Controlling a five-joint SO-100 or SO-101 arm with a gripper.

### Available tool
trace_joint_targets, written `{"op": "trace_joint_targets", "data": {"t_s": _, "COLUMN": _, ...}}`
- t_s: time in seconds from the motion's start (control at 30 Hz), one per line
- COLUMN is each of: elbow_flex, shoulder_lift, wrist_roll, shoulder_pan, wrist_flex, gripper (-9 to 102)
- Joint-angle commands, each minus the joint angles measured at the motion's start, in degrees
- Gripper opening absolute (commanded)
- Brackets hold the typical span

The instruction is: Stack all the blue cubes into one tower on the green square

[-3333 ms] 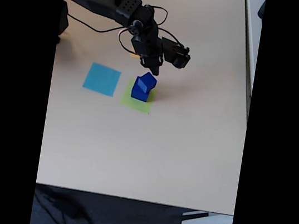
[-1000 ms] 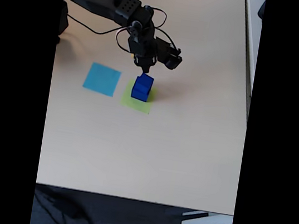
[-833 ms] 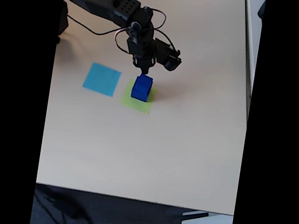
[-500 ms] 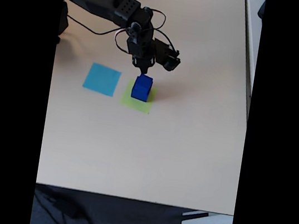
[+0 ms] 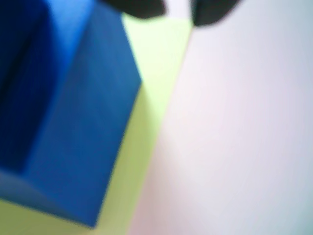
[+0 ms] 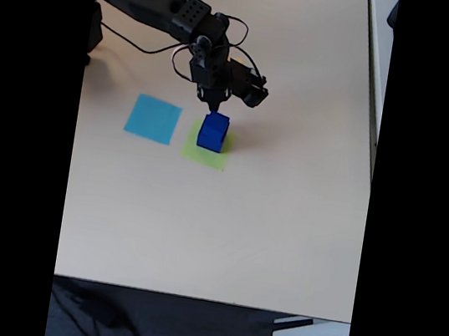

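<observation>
Blue is seen on most of the left side of the wrist view, where the blue cubes [image 5: 73,127] are shown very close and blurred. A darker blue part is seen at the far left and a lighter blue face at the top. The cubes are set on the green square [image 5: 146,83], which is seen as a lime strip along their right side and under their bottom edge. The pale tabletop [image 5: 244,137] is seen on the right. Two dark tips of the end effector [image 5: 177,11] are seen at the top edge, with nothing seen between them. They are shut.

In the fixed view, the blue cubes [image 6: 212,131] are seen as one small stack on the green square [image 6: 206,153]. There are two cubes in the stack. A light blue square [image 6: 153,118] is laid flat just to the left of the green one. The black arm [image 6: 160,8] is reached in from the top left. The end effector [image 6: 214,106] is pointed down just behind the stack, at its back edge. Whether it touches the top cube cannot be told. The beige tabletop [image 6: 224,227] is seen all around.
</observation>
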State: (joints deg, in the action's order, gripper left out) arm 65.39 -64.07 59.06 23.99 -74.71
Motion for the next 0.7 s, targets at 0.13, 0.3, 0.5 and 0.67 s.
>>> {"op": "trace_joint_targets", "data": {"t_s": 0.13, "elbow_flex": -0.4, "shoulder_lift": -6.4, "wrist_roll": -0.9, "shoulder_pan": 0.6, "wrist_flex": -1.0, "gripper": 0}}
{"op": "trace_joint_targets", "data": {"t_s": 0.3, "elbow_flex": -0.4, "shoulder_lift": -6.9, "wrist_roll": -0.6, "shoulder_pan": 0.8, "wrist_flex": -1.8, "gripper": 0}}
{"op": "trace_joint_targets", "data": {"t_s": 0.5, "elbow_flex": -0.4, "shoulder_lift": -8.1, "wrist_roll": -0.4, "shoulder_pan": 0.7, "wrist_flex": -2.9, "gripper": 0}}
{"op": "trace_joint_targets", "data": {"t_s": 0.67, "elbow_flex": 0.2, "shoulder_lift": -9.6, "wrist_roll": 0.4, "shoulder_pan": 0.3, "wrist_flex": -3.7, "gripper": 0}}
